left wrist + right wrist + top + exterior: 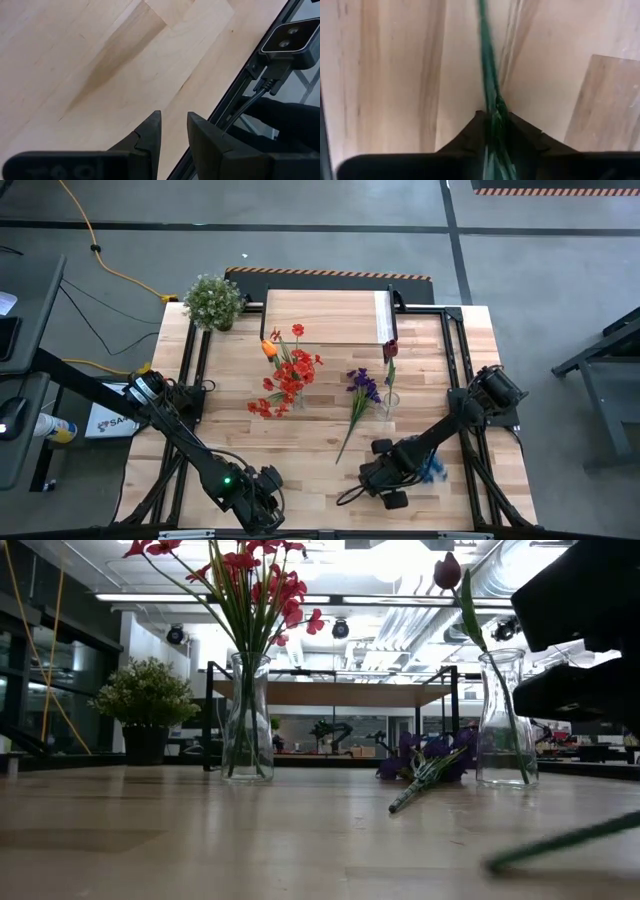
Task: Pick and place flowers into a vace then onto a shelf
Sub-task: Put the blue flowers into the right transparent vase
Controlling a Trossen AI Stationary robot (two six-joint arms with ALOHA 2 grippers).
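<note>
My right gripper (388,483) (495,131) is at the near right of the table, closing on the green stem (487,65) of a blue flower (434,470). My left gripper (268,505) (174,134) hovers at the near left, slightly open and holding nothing. A glass vase (248,720) holds red flowers (288,375) and an orange tulip (269,348). A second vase (503,720) holds a dark red rosebud (447,570). A purple bunch (362,385) lies flat on the table. The shelf (325,315) stands at the far edge. My right gripper has the blue flower's thin green stem (494,112) between its two closing fingers. The fingers come from above, pointing down, and lie across the stem. The stem (565,843) runs low and slightly slanted just over the tabletop; whether it is lifted clear I cannot tell.
A bushy potted plant (213,300) stands at the far left corner. The two vases and the purple bunch fill the table's middle. Bare wood (300,465) lies between the grippers. A black frame rail (235,95) borders the table beside my left gripper.
</note>
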